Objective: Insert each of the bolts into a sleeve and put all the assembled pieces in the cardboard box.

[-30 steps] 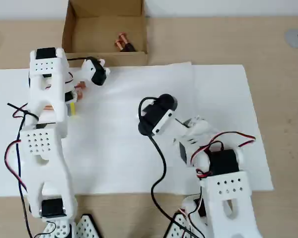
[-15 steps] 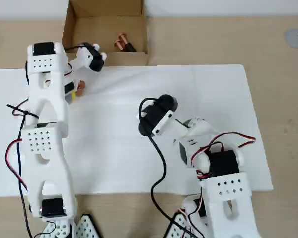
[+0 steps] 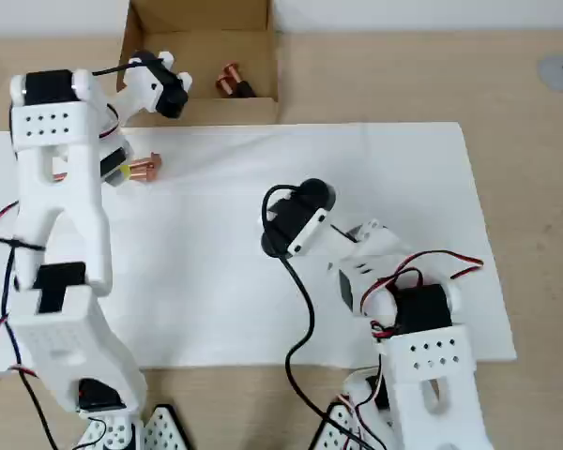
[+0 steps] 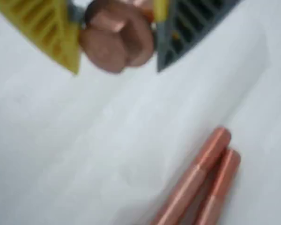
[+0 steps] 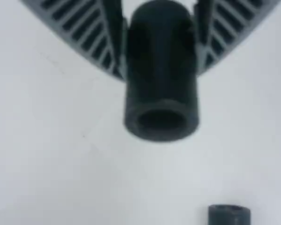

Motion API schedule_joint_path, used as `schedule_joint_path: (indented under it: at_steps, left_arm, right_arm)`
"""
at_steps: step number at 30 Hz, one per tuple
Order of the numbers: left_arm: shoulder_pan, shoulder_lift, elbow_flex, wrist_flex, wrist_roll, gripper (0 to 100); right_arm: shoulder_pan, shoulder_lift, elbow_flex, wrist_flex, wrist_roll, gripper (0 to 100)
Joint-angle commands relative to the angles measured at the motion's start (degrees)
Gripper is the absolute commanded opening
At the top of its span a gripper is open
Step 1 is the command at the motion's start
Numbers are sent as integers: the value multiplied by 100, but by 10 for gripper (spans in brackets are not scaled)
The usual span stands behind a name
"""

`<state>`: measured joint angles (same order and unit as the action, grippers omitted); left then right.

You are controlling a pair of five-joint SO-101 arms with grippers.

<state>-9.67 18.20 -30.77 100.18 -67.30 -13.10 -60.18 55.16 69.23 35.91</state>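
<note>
My left gripper (image 4: 117,54) is shut on a copper bolt (image 4: 116,43), with its head between the yellow and the dark finger. In the high view this bolt (image 3: 147,167) hangs over the white paper's far left part, just in front of the cardboard box (image 3: 202,111). Two more copper bolts (image 4: 201,183) lie side by side on the paper beneath. My right gripper (image 5: 161,61) is shut on a black sleeve (image 5: 161,103), its open end facing outward, above the paper. Another black sleeve (image 5: 228,215) lies on the paper nearby.
Copper pieces with dark ends (image 3: 231,80) lie in the box at its right side. A white paper sheet (image 3: 216,272) covers the table's middle. The right arm's black wrist camera (image 3: 296,217) and its cable stand over the sheet's centre.
The left arm has swung left and its wrist has moved up toward the box, still gripping the bolt. The right arm has kept still.
</note>
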Motion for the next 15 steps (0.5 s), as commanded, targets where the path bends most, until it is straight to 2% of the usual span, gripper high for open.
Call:
schedule_joint_path:
  at_steps: [1,4,7,11,15]
  left_arm:
    - [-281,-637,167,35,211,16]
    - [-580,-778,378,35,343,16]
    - [-756,-963,571,35,712,16]
    - [-844,-1358,826,26,1125,17]
    - [-712,-1912,1002,18,1284,17]
  right_arm:
    - [-40,-119,-101,26,-62,12]
    - [-57,-119,-251,132,-158,12]
    - [-66,-119,-444,141,-607,12]
    - [-611,-119,-646,343,-1055,12]
    - [-1042,-110,-664,624,-1187,12]
